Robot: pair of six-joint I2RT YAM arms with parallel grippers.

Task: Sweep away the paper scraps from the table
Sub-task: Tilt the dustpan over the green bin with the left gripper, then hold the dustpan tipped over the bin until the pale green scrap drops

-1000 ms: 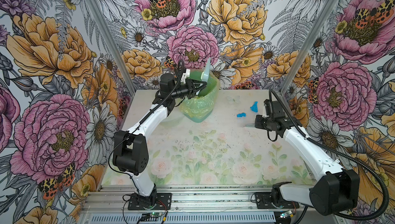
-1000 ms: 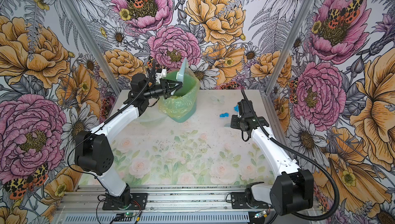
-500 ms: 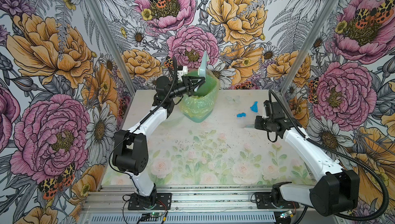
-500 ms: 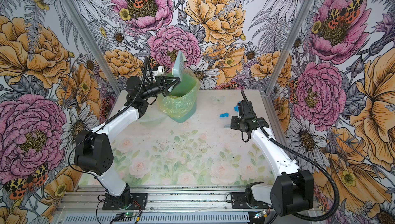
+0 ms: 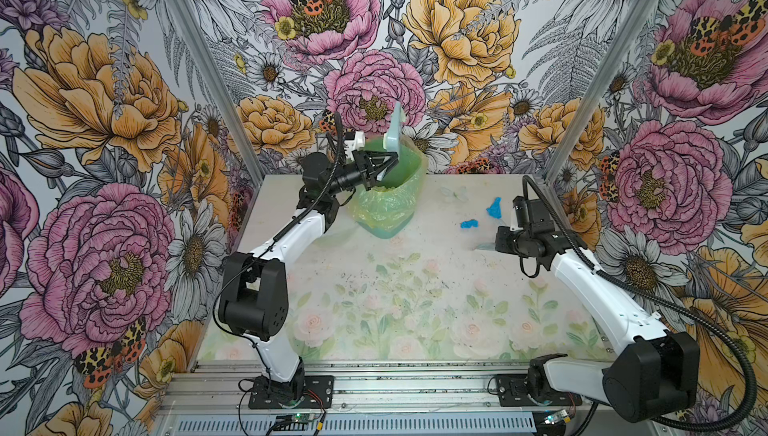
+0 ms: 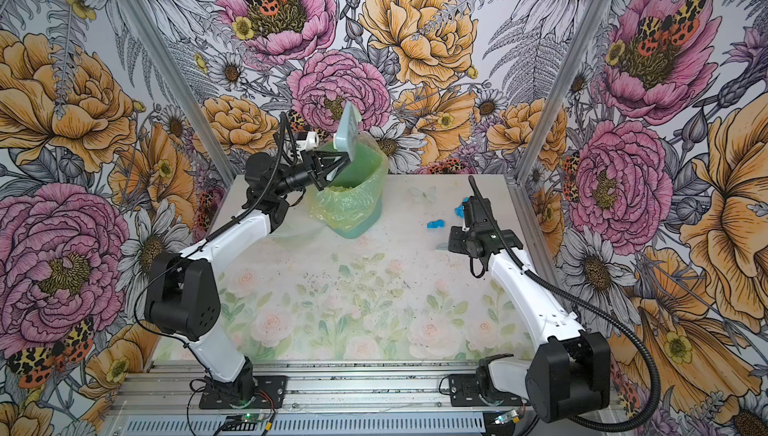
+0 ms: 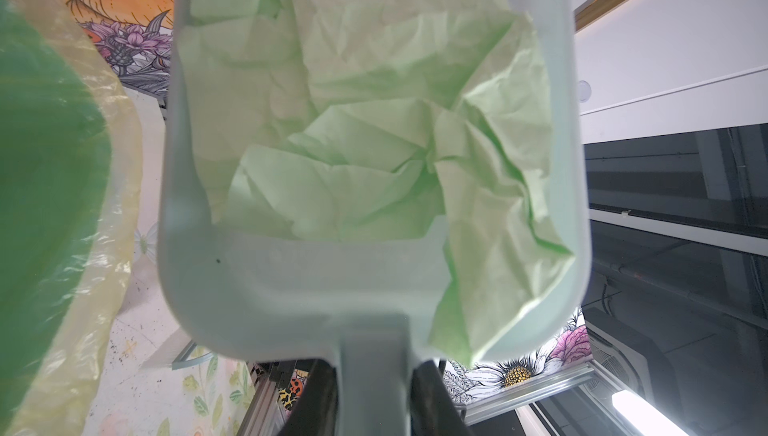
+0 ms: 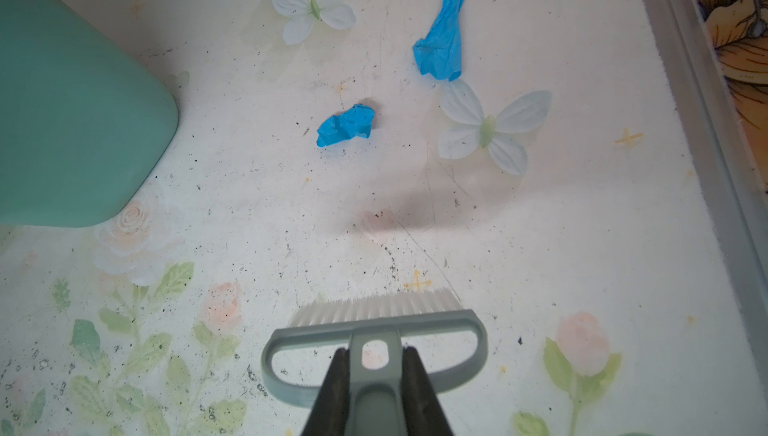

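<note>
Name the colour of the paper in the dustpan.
Pale green paper, clearest in the left wrist view.

Both top views look steeply down from high above the front of the whitish rose-printed table (image 5: 415,255) (image 6: 374,263), facing the flowered back wall (image 5: 457,38), with the green bag-lined plastic bin (image 5: 386,205) (image 6: 349,205) far off; they share nearly the whole scene. The left wrist camera sits just beside the bin's rim, angled upward along the pale grey-blue plastic dustpan (image 7: 291,288), very close. The right wrist camera looks down on the table near the bin, low behind the grey-blue white-bristled brush (image 8: 374,325), catching the bin's base (image 8: 62,122).
</note>
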